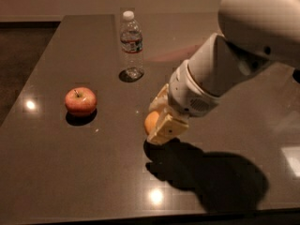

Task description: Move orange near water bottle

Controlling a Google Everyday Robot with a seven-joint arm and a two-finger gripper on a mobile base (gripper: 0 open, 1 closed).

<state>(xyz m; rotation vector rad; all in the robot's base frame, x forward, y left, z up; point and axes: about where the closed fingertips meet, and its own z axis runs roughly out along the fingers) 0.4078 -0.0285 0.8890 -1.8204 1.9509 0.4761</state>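
Note:
The orange [149, 123] sits between the cream fingers of my gripper [153, 121], which is shut on it and holds it slightly above the dark table [84, 172], over its own shadow. Only the orange's left side shows; the rest is hidden by the fingers. The water bottle [131, 43], clear with a white cap and a label band, stands upright at the back centre. It is up and to the left of the gripper, roughly a bottle's height away.
A red-and-yellow apple [80, 101] with a stem lies on the table to the left of the gripper. My large white arm [243, 46] fills the upper right. The table's left edge slants from back to front.

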